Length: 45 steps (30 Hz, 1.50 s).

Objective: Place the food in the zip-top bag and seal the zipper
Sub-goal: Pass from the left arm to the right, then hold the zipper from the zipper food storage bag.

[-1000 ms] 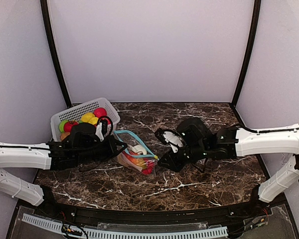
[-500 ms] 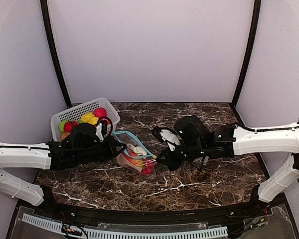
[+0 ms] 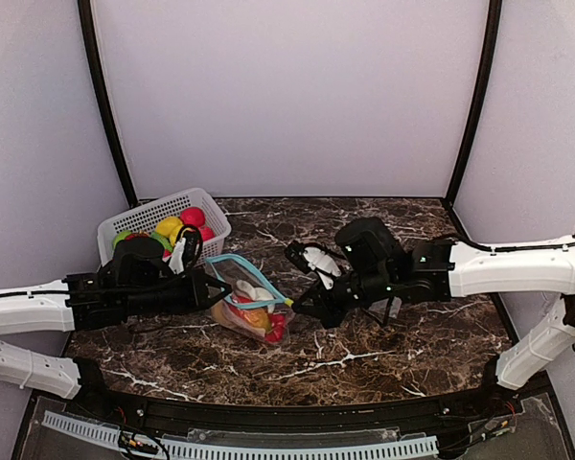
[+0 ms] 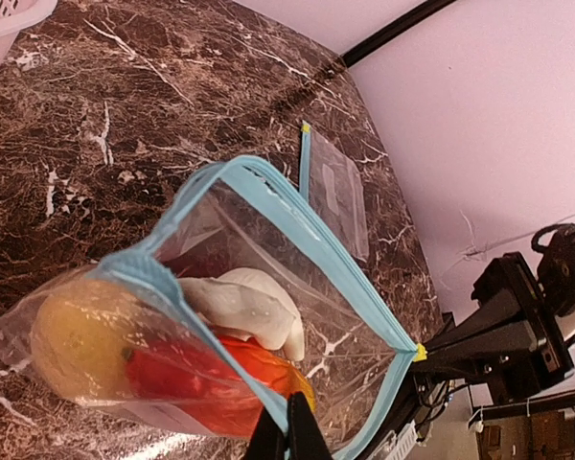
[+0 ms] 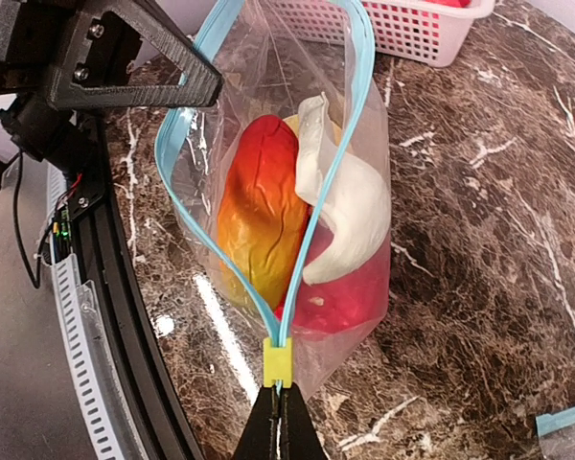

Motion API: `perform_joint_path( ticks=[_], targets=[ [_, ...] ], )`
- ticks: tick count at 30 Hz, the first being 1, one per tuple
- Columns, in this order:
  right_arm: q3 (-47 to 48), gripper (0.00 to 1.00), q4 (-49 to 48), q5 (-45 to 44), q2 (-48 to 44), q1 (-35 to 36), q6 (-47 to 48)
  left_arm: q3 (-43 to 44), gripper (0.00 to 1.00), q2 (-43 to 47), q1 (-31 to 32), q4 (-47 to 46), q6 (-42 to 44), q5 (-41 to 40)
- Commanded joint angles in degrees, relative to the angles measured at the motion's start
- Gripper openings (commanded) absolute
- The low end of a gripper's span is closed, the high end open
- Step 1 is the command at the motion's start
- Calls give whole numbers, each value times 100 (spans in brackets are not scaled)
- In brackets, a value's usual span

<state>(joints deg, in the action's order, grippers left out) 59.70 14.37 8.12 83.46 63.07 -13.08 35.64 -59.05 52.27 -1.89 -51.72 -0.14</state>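
The zip-top bag (image 3: 248,304) lies between both arms with its blue zipper (image 5: 356,86) gaping open. Inside it are pieces of food: an orange-red piece (image 5: 259,211), a white one (image 5: 353,206), a red one (image 5: 350,287) and a yellowish one (image 4: 77,335). My left gripper (image 4: 287,429) is shut on the blue zipper rim at one side of the mouth. My right gripper (image 5: 280,407) is shut on the bag's end just past the yellow slider (image 5: 279,362). More food (image 3: 193,217) sits in the white basket (image 3: 139,215).
A second, empty zip-top bag (image 4: 335,187) lies flat on the marble table beyond the held one. The basket stands at the back left against the wall. The black front rail (image 5: 125,316) runs along the table's near edge, clear of the bag.
My right gripper has shut on the bag's end by the yellow slider. My left arm has drawn back to the left, and the bag has shifted left with it.
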Motion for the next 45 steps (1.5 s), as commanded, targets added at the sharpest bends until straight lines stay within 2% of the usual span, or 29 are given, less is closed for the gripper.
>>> perform_joint_path(
  ticks=[1,3,5,6,7,8,9,11,15,18,23,27,30,35,39,45],
  targets=[
    [236,0,-483,637,21,56,391,-340,3,729,-11,813,465,640],
    [295,0,-504,713,125,56,497,-527,8,1025,50,830,415,790],
    [348,0,-511,765,232,55,597,-621,22,1279,162,944,403,809],
    [361,0,-514,789,278,56,620,-604,27,1355,184,1173,431,723],
    [378,0,-514,814,317,55,637,-572,38,1478,206,1481,460,667],
    [382,0,-514,835,335,55,644,-471,42,1597,210,1648,562,527],
    [373,0,-525,865,336,52,653,-396,51,1650,212,2035,635,351],
    [334,0,-574,931,307,56,676,-56,62,1759,212,2617,957,-1],
    [246,0,-617,973,240,54,733,1116,73,1546,210,3579,2014,-408],
    [201,0,-628,999,207,56,744,1769,79,962,210,3870,3054,-317],
    [121,0,-714,1008,138,55,714,2614,82,44,209,3383,4528,979],
    [-87,0,-930,961,15,56,618,2768,82,-580,208,2624,5523,2148],
    [-229,0,-1067,905,-136,54,556,2777,82,-998,206,2274,6046,2663],
    [-388,0,-1184,868,-309,48,504,2946,80,-1649,196,2200,6686,2973],
    [-407,0,-1197,870,-332,47,464,3092,62,-2044,167,2235,6809,3195],
    [-442,0,-1276,894,-332,41,421,3072,45,-2326,80,2043,6791,3352]
  ],
)
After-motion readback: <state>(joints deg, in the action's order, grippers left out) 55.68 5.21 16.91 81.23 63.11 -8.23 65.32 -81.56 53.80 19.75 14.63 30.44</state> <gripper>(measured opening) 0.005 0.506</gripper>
